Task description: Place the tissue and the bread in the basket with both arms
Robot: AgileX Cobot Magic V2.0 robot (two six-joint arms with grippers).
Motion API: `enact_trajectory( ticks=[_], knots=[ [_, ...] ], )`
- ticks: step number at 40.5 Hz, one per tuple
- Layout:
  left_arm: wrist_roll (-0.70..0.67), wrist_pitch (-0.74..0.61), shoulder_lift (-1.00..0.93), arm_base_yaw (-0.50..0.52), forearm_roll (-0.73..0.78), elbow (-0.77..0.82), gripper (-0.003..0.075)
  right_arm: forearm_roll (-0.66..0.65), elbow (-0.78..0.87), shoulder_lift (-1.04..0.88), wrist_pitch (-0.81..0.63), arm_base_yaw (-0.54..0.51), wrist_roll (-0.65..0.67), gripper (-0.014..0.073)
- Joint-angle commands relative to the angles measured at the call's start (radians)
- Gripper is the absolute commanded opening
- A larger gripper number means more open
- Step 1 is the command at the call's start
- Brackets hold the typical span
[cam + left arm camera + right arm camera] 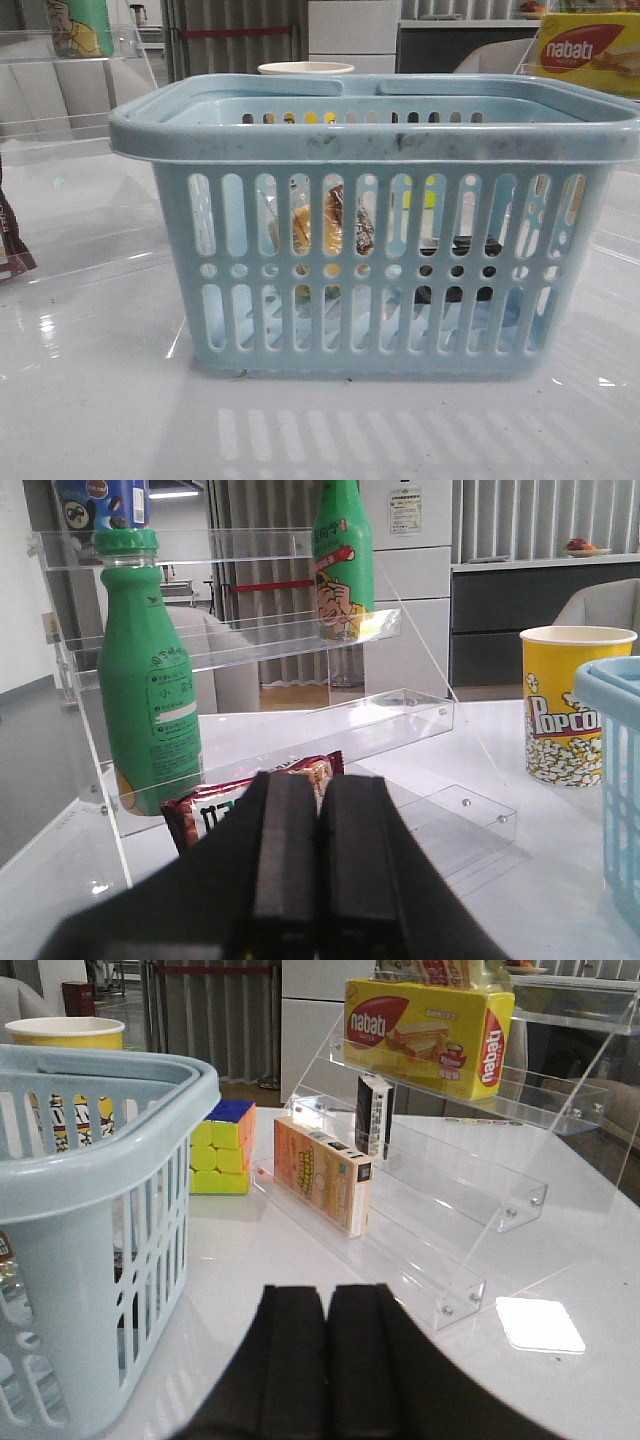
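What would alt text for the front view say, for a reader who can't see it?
A large light-blue basket with slotted sides fills the front view on a glossy white table. Through the slots, the bread shows inside toward the left and the dark-topped tissue low toward the right. Neither arm is in view; a yellow nabati box sits behind at upper right.

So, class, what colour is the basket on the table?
The basket is light blue, with a scuffed rim; the front view shows it best.
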Motion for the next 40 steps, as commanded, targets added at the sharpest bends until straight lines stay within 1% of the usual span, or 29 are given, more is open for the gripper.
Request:
enact_trajectory(
  ticks=[1, 5, 9, 12, 40],
  knots=[
    [-0.008, -0.084, -0.016, -0.002, -0.01, 0.005, 0.0093, -0.006, -0.005, -0.019, -0.111, -0.006, -0.003, 0.0028],
    [-0.008, -0.084, -0.016, -0.002, -0.01, 0.005, 0.0093, -0.012, -0.005, -0.019, -0.139, -0.005, 0.014, 0.0028],
    [-0.008, -0.084, -0.016, -0.002, -0.01, 0.005, 0.0093, -0.071, -0.005, -0.019, -0.155, -0.005, 0.092, 0.0028],
    [-0.008, -0.084, -0.016, -0.002, -0.01, 0.005, 0.0093, -0.087, -0.005, -0.019, -0.155, -0.005, 0.13, 0.0028],
    [-0.008, -0.084, -0.016, -0.002, -0.01, 0.005, 0.0093, -0.087, -0.005, -0.019, -0.155, -0.005, 0.13, 0.0028]
  ],
)
